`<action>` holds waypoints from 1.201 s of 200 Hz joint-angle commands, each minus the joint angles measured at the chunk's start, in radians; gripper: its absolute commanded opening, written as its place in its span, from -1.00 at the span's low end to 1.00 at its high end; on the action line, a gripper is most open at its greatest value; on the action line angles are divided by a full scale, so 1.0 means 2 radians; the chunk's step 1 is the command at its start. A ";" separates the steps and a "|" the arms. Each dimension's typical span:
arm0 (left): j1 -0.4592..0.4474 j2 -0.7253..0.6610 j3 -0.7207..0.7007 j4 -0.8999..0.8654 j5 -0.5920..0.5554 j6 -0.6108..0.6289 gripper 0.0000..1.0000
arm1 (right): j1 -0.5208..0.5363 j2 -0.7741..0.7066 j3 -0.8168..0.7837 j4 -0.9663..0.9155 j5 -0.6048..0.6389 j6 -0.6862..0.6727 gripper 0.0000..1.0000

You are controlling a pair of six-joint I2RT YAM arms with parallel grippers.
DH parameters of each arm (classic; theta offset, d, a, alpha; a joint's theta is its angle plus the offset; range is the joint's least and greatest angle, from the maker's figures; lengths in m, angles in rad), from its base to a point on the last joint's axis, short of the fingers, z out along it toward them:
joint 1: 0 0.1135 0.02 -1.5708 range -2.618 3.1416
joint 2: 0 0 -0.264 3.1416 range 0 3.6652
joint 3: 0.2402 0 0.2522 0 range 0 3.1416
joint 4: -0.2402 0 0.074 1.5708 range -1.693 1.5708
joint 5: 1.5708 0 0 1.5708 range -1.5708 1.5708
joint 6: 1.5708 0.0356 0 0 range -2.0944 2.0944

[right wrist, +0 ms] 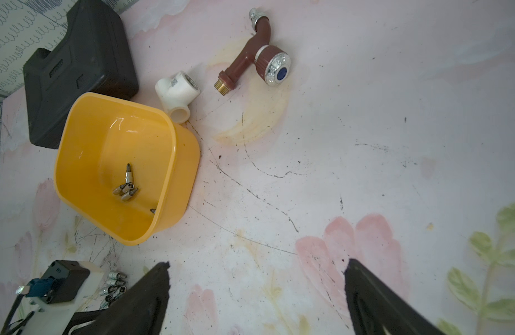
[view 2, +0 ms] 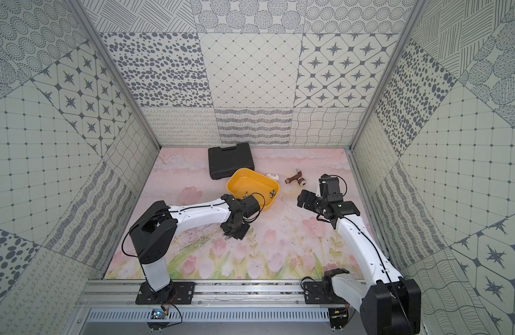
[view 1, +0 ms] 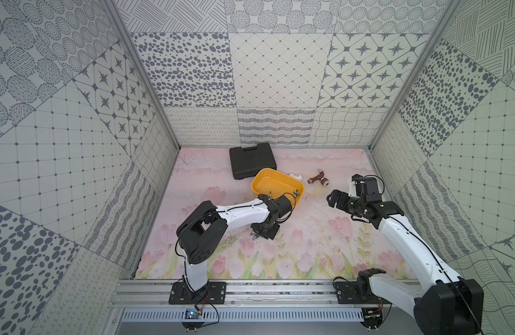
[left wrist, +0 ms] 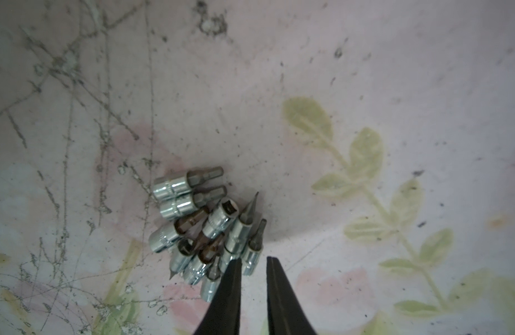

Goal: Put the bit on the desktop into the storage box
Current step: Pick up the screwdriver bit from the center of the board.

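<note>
Left gripper (left wrist: 253,259): fingers (left wrist: 230,290) narrow astride the outermost bit (left wrist: 252,252) (freest to lift; grip uncertain); right gripper (right wrist: 257,262), two o'clock, wide.

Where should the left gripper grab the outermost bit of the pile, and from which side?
Probably the chrome socket end of the outermost bit, from above, jaws across its width: that end is thickest, and the bit lies at the edge of the pile with bare mat on one side.

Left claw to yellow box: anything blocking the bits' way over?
Nothing visible does. The bits lie piled at the left claw; only bare table lies between them and the box, with its rim to clear.
</note>
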 commanded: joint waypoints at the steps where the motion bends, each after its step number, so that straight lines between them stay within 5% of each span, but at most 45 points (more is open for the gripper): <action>1: -0.002 0.004 0.006 -0.015 -0.013 0.008 -0.58 | -0.002 0.001 0.015 0.016 -0.004 -0.003 0.93; 240: -0.005 0.007 -0.004 -0.004 0.013 0.005 -0.61 | -0.002 0.004 0.014 0.017 -0.005 -0.001 0.93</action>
